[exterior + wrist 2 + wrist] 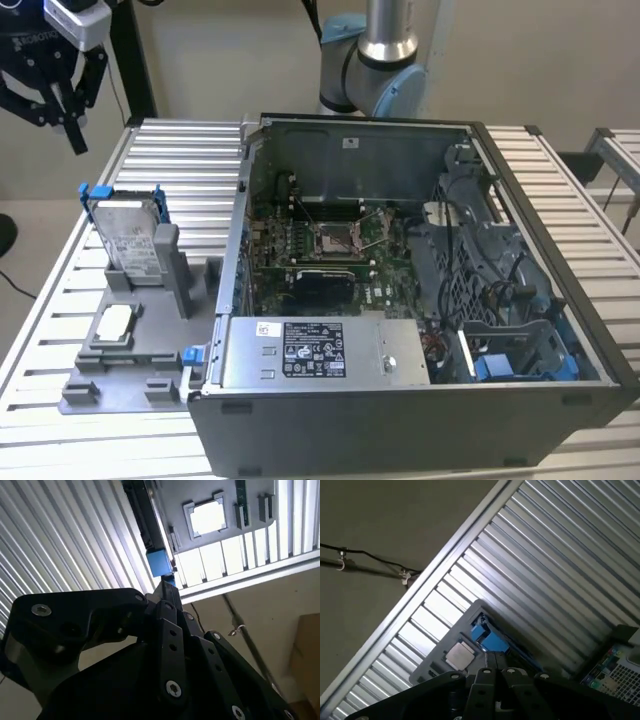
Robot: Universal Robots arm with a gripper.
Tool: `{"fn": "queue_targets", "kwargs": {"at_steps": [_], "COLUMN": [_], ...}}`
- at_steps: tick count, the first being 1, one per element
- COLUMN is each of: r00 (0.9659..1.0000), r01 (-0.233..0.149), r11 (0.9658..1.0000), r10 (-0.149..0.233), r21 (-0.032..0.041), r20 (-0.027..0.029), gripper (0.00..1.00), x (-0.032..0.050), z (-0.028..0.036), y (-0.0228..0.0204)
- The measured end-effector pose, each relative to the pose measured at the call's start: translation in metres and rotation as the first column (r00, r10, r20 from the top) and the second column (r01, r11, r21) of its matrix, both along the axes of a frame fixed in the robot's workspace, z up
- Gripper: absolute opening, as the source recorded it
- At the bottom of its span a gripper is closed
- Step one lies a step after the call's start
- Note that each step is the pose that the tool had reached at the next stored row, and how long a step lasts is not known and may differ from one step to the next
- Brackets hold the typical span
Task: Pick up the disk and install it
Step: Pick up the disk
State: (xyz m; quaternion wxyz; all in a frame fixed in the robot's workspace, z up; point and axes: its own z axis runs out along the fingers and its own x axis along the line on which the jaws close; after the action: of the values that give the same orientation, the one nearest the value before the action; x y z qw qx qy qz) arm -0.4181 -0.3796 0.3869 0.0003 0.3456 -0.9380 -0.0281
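The gripper (75, 135) is seen clenched and empty at upper left, well apart from the disk (128, 235) stood upright at mid-left.

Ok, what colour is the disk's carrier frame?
Blue plastic frame edging the flat silver disk; exterior view.

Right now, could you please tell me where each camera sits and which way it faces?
Exterior view: off the arm, looking down on the table, computer case and disk; end effector high at the exterior view's left.
First wrist view: on the wrist, looking past the end effector down at the disk.
Second wrist view: likewise, past the end effector, from another side.
Shared: all three show the disk.
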Motion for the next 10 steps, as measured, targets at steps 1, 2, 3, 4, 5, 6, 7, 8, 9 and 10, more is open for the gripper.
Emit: {"fn": "queue_targets", "kwargs": {"at_steps": [1,2,3,4,5,6,7,8,9,10], "r00": [0.9998,0.9994,0.9985,0.9973,0.9958,0.9940,0.9919,0.9892,0.9864,0.9834], "r01": [-0.018,-0.036,-0.055,-0.073,-0.092,-0.109,-0.127,-0.146,-0.164,-0.182], "r11": [0.9998,0.9994,0.9985,0.9973,0.9958,0.9940,0.9919,0.9892,0.9864,0.9834], "r10": [0.018,0.036,0.055,0.073,0.092,0.109,0.127,0.146,0.164,0.182], "r21": [0.0000,0.0000,0.0000,0.0000,-0.0001,-0.0003,-0.0005,-0.0007,-0.0009,-0.0011], "r20": [0.0003,0.0006,0.0009,0.0014,0.0018,0.0021,0.0023,0.0025,0.0027,0.0030], "gripper": [0.00,0.00,0.00,0.00,0.00,0.00,0.00,0.00,0.00,0.00], "x": [0.0000,0.0000,0.0000,0.0000,0.0001,0.0001,0.0001,0.0001,0.0001,0.0000], "z": [-0.0001,-0.0002,-0.0002,-0.0004,-0.0005,-0.0006,-0.0007,-0.0008,-0.0010,-0.0011], "y": [0.0000,0.0000,0.0000,0.0000,0.0000,0.0000,0.0000,-0.0001,-0.0001,0.0000]}}
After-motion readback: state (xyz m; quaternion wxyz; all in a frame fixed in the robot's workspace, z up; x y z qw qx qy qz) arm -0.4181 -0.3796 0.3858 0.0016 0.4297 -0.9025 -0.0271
